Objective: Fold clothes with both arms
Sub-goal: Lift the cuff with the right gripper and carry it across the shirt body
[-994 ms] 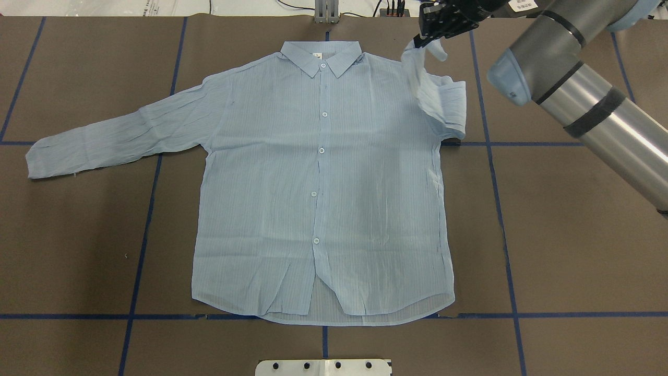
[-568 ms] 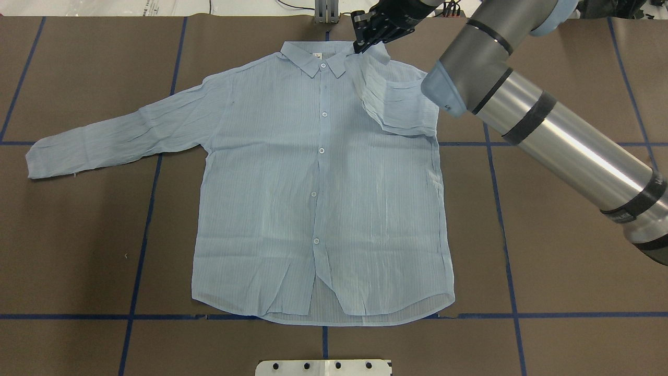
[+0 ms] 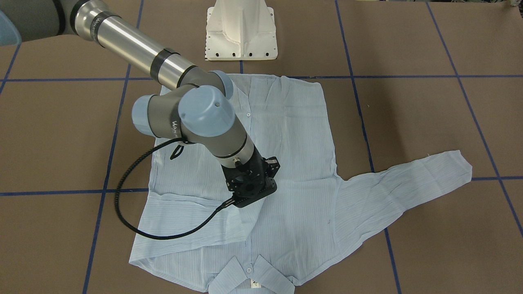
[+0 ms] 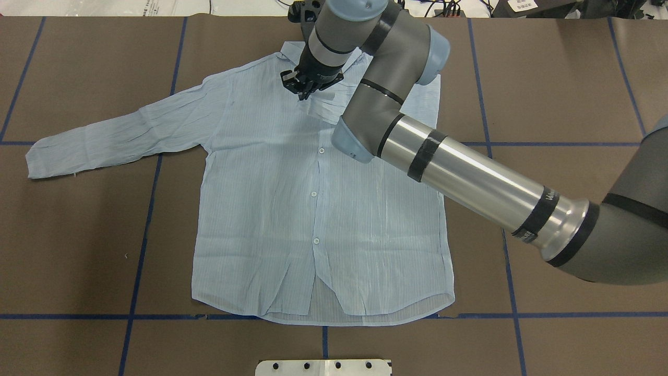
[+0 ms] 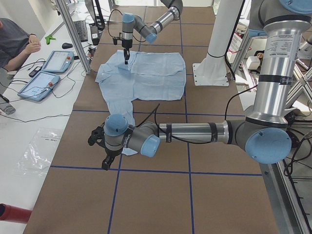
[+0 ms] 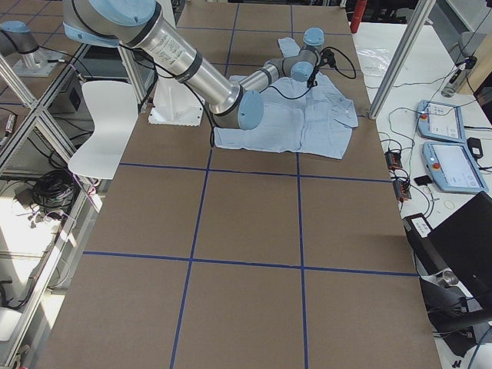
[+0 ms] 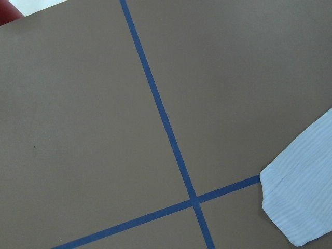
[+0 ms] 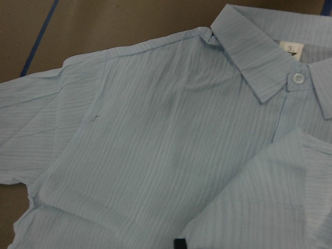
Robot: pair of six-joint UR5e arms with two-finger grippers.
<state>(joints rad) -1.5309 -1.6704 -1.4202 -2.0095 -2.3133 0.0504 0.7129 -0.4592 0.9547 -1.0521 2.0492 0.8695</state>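
The pale-blue shirt [image 4: 271, 209] lies flat and buttoned on the brown table, collar at the far side. It also shows in the front view [image 3: 294, 163]. Its left sleeve [image 4: 104, 136] is spread out to the side. Its right sleeve [image 4: 326, 104] is folded across the upper chest. My right gripper [image 4: 301, 91] hangs just below the collar, shut on that sleeve's cuff [image 8: 280, 197]. My left gripper [image 5: 104, 163] shows only in the left side view, low beside the left sleeve's cuff [image 7: 303, 202]. I cannot tell whether it is open or shut.
The white pedestal base [image 3: 241, 32] stands at the robot's side of the table. Blue tape lines [image 4: 151, 209] grid the brown surface. An operator [image 5: 14, 44] and two tablets [image 5: 44, 83] are beyond the far table edge, behind a metal post [image 5: 73, 34].
My right gripper has carried the right sleeve leftward, from beyond the shoulder across the chest to just left of the button line. The shirt's body and left sleeve have not moved.
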